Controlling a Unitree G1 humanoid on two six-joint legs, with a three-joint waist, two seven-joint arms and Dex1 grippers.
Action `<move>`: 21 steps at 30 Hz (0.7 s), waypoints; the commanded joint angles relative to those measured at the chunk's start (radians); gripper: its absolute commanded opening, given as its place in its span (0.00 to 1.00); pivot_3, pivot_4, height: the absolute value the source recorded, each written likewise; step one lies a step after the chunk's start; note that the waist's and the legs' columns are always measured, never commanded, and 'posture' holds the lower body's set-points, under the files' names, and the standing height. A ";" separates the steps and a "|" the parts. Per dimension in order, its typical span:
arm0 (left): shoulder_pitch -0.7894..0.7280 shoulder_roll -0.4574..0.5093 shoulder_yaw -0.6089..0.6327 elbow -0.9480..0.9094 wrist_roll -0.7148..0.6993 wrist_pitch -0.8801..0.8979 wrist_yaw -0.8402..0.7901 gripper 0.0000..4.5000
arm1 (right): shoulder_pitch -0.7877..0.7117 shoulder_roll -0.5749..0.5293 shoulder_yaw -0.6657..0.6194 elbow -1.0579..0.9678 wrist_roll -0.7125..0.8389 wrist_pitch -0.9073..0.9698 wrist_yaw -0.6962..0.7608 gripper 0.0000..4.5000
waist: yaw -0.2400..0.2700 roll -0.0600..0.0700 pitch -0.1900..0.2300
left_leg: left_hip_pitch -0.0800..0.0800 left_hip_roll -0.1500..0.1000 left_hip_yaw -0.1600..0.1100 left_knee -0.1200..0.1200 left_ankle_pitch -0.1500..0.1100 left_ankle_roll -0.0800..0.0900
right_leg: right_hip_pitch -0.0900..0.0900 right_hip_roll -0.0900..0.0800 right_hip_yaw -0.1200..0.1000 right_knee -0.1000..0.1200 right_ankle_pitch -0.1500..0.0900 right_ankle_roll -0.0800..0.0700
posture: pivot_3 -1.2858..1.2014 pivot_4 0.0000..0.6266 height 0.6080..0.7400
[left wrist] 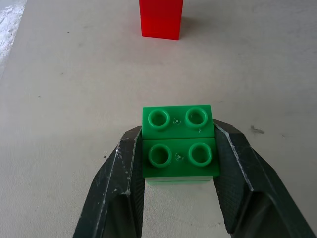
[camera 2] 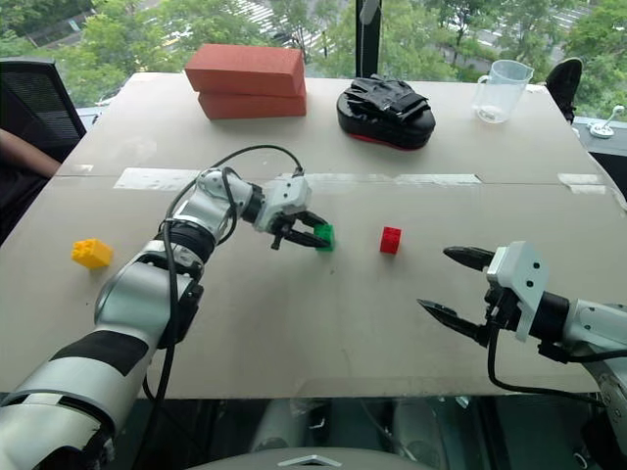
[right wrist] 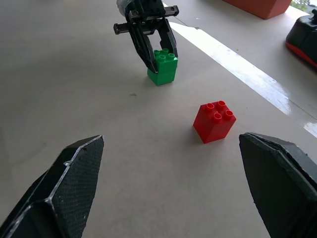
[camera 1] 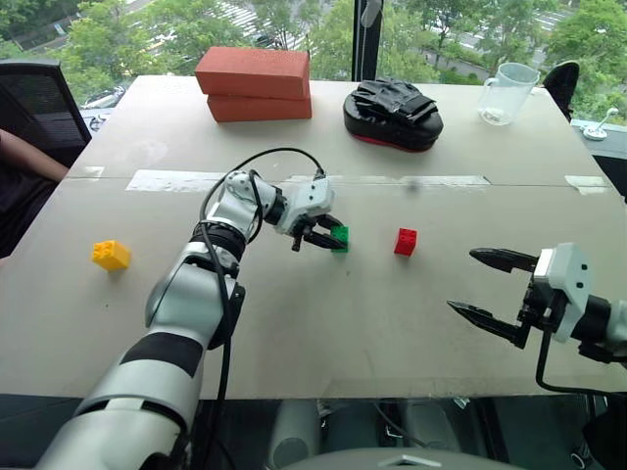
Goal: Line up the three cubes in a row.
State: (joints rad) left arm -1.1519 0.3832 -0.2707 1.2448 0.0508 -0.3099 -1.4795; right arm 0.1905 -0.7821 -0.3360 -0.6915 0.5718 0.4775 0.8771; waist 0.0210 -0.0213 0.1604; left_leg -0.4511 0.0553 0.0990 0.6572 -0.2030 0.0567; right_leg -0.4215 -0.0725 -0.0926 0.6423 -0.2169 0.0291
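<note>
1. Fingers of the right gripper (camera 1: 490, 286) stand spread wide with nothing between them, at the near right edge of the table (camera 1: 392, 343). Its forearm comes in from the right and lies roughly level, the jaws aimed toward the middle of the table. This looks like a waiting pose that leaves the work area free.
2. Mid-table, the left gripper (camera 1: 329, 238) is clamped on the green cube (left wrist: 179, 144). The wrist view has one black finger pressed against each side and the studs facing up. The cube sits at or just above the tabletop; I cannot tell if it is touching. The left arm reaches forward with the elbow bent and the wrist turned toward the robot's right, tipped downward.
3. Near the green cube, on its right and apart from it, the red cube (camera 1: 406, 241) rests on the table. Judging by this, green is being set beside red to start the row.
4. Well apart on the left lies the yellow cube (camera 1: 111, 255), not yet brought over.
5. Farthest back stand two stacked orange bricks (camera 1: 255, 83), a black padded object (camera 1: 392, 113) and a clear jug (camera 1: 507, 93).
</note>
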 commanded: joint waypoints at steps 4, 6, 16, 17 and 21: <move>-0.037 -0.015 0.025 0.016 0.037 -0.033 0.034 0.40 | 0.008 -0.020 -0.044 -0.053 0.031 0.012 -0.016 1.00 | 0.000 0.000 0.000 | 0.000 0.000 -0.001 0.002 0.000 0.000 | 0.001 0.000 0.000 0.001 0.000 0.000 | 0.52 0.24 1.00; -0.038 -0.017 0.031 0.018 0.043 -0.042 0.038 0.54 | 0.006 -0.023 -0.045 -0.059 0.038 0.020 -0.020 1.00 | -0.001 0.000 0.000 | 0.000 0.001 -0.001 0.002 0.000 0.000 | 0.001 0.000 0.000 0.001 0.000 0.000 | 0.52 0.24 1.00; 0.059 0.172 0.171 -0.212 -0.109 0.172 -0.130 0.92 | -0.077 -0.022 0.021 -0.024 0.069 0.014 -0.001 1.00 | -0.013 0.000 0.000 | 0.000 0.002 -0.001 0.003 0.000 0.000 | 0.001 0.001 0.000 0.001 0.000 0.000 | 0.52 0.24 1.00; 0.113 0.219 0.203 -0.319 -0.152 0.266 -0.133 0.92 | -0.106 -0.018 0.045 -0.009 0.072 0.010 0.006 1.00 | -0.015 0.000 0.000 | 0.001 0.002 -0.001 0.002 0.000 0.000 | 0.001 0.001 0.000 0.001 0.000 0.000 | 0.52 0.24 1.00; 0.466 0.372 0.487 -0.888 -0.306 0.704 0.154 0.92 | -0.241 0.020 0.157 0.064 0.074 -0.003 0.034 1.00 | -0.052 0.000 0.000 | 0.003 0.004 -0.001 0.001 0.000 0.000 | 0.000 0.002 0.007 0.003 0.002 -0.003 | 0.52 0.24 1.00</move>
State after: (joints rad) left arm -0.7268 0.7262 0.1079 0.5649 -0.1783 0.2300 -1.4495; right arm -0.0180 -0.7699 -0.2011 -0.6346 0.6297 0.4945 0.8966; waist -0.0307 -0.0216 0.1607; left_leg -0.4479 0.0588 0.0966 0.6582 -0.2032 0.0567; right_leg -0.4212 -0.0716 -0.0840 0.6455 -0.2151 0.0259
